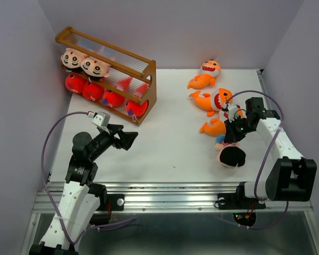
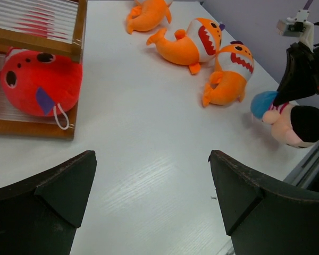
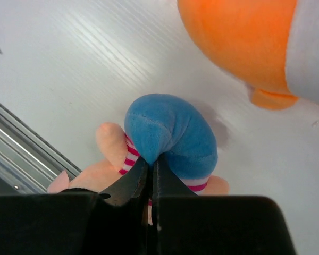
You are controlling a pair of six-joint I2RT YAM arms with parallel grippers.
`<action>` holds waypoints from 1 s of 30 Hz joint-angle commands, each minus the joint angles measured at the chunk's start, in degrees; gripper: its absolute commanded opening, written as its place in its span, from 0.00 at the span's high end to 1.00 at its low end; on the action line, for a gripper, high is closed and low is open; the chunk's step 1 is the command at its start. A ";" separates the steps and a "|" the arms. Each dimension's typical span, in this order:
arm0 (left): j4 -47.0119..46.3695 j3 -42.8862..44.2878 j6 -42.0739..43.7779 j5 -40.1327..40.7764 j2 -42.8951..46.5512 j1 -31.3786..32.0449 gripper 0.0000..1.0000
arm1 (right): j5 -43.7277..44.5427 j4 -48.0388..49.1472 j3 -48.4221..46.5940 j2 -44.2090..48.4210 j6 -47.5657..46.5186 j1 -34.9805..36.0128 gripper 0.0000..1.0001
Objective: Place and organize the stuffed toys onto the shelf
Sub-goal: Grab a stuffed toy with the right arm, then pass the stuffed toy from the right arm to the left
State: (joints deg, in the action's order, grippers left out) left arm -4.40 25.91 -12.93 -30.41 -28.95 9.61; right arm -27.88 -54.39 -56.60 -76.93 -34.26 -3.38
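Blue plush, a thin fold of the boy toy (image 3: 170, 133)'s trousers, was all my right gripper (image 3: 150, 162) had clamped. The toy lay near the table (image 1: 165, 149)'s front edge, just beside an orange shark (image 3: 244, 42). I judged so slight a nip could slip, so a slow, straight lift seemed wise before crossing to the shelf (image 1: 149, 79). My left gripper (image 2: 151, 159) hung wide open, empty.

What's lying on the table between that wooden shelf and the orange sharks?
Nothing. In the top view the white table is bare between the shelf and the orange sharks, and the left wrist view shows the same empty stretch.
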 commanded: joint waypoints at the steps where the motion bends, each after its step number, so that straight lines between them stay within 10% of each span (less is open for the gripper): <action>1: -7.63 -0.86 -8.14 -6.67 -2.51 2.16 0.01 | -11.66 0.07 -5.36 3.45 3.22 -0.31 0.99; 17: -32.48 -1.30 -35.65 31.54 -19.72 50.14 0.01 | -24.59 25.03 -4.67 5.82 31.61 -0.31 0.99; 30: -40.77 12.49 -36.73 37.18 -41.26 54.55 0.01 | -15.55 34.00 -1.41 10.65 54.37 -0.31 0.99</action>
State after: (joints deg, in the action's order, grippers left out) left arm -39.44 33.93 -49.74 4.56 -68.64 63.59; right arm -48.25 -26.02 -58.11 -69.01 11.09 -3.38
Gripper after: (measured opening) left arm 0.986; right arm 0.042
